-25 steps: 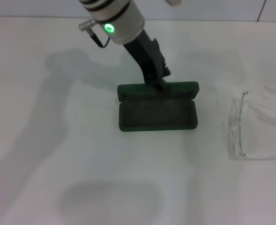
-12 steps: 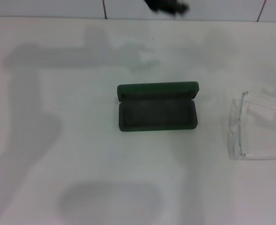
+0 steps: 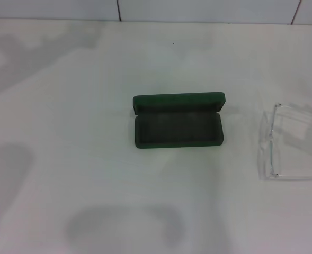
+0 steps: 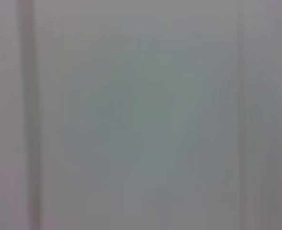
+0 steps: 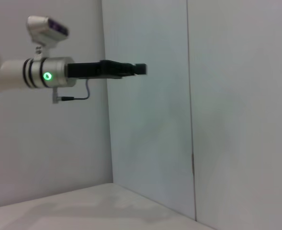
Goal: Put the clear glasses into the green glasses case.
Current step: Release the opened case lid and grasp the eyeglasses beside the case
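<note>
The green glasses case (image 3: 178, 130) lies open in the middle of the white table, its lid (image 3: 178, 101) standing up at the far side and its dark lining bare. The clear glasses (image 3: 275, 153) rest on the table to the case's right, near the right edge of the head view, well apart from the case. Neither arm shows in the head view. In the right wrist view my left gripper (image 5: 141, 69) is held high in the air in front of a white wall, away from both objects. My right gripper does not show in any view.
The white table (image 3: 92, 159) runs back to a tiled wall (image 3: 208, 9). Soft arm shadows fall on the table's left side and front. The left wrist view holds only a blurred grey surface.
The left arm, which reached down at the case lid a second ago, has lifted up and out of the head view. Case and glasses have not moved.
</note>
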Motion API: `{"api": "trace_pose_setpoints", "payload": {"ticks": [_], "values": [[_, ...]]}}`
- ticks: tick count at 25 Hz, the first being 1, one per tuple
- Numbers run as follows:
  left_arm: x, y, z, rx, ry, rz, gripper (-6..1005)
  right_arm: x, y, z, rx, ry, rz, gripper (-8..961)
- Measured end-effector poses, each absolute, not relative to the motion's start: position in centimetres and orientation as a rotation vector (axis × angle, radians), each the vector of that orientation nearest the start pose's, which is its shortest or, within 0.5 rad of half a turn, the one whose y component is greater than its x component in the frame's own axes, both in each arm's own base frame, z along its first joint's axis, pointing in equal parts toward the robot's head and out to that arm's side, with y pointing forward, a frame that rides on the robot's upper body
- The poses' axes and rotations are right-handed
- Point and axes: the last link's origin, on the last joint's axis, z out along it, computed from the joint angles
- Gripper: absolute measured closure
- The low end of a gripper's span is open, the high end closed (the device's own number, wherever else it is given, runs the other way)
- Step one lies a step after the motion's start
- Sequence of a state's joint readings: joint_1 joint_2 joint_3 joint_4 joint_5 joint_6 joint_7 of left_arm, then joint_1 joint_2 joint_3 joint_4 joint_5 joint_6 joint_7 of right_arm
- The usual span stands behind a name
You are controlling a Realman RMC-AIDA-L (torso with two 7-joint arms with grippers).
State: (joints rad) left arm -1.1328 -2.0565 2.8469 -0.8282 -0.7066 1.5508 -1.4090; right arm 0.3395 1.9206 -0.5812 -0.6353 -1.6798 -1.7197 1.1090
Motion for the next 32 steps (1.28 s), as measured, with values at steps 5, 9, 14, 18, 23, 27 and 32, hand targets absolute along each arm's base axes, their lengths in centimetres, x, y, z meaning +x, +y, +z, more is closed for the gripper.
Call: {"api": "trace_pose_setpoints", "payload": {"ticks": [5, 9, 14, 18, 23, 27, 32], "values": [[-17.3, 44.4, 13.7, -2.036, -0.566, -1.247, 939, 31.3, 29.5, 10.0, -2.394, 0.324, 0.875, 216], [-18.0, 43.3, 16.3, -2.053, -0.630, -1.466, 960, 31.3, 29.5, 9.9, -2.397, 0.331, 0.879, 216], [-16.6, 42.3, 17.0, -2.333, -0.625, -1.394, 955, 31.4, 29.4, 9.7, -2.405, 0.338, 0.868, 217], [-15.6, 42.3, 16.2, -2.564, -0.638, -1.134, 955, 31.5, 29.3, 9.6, -2.405, 0.347, 0.870, 218], [-15.0, 42.3, 13.6, -2.762, -0.557, -0.663, 956, 31.6, 29.2, 9.5, -2.404, 0.349, 0.869, 218], [-15.3, 42.2, 11.7, -2.788, -0.456, -0.300, 956, 31.7, 29.1, 9.5, -2.400, 0.356, 0.872, 219], [-17.0, 42.6, 10.3, -2.652, -0.313, 0.182, 957, 31.9, 29.1, 9.6, -2.392, 0.369, 0.877, 220]]}}
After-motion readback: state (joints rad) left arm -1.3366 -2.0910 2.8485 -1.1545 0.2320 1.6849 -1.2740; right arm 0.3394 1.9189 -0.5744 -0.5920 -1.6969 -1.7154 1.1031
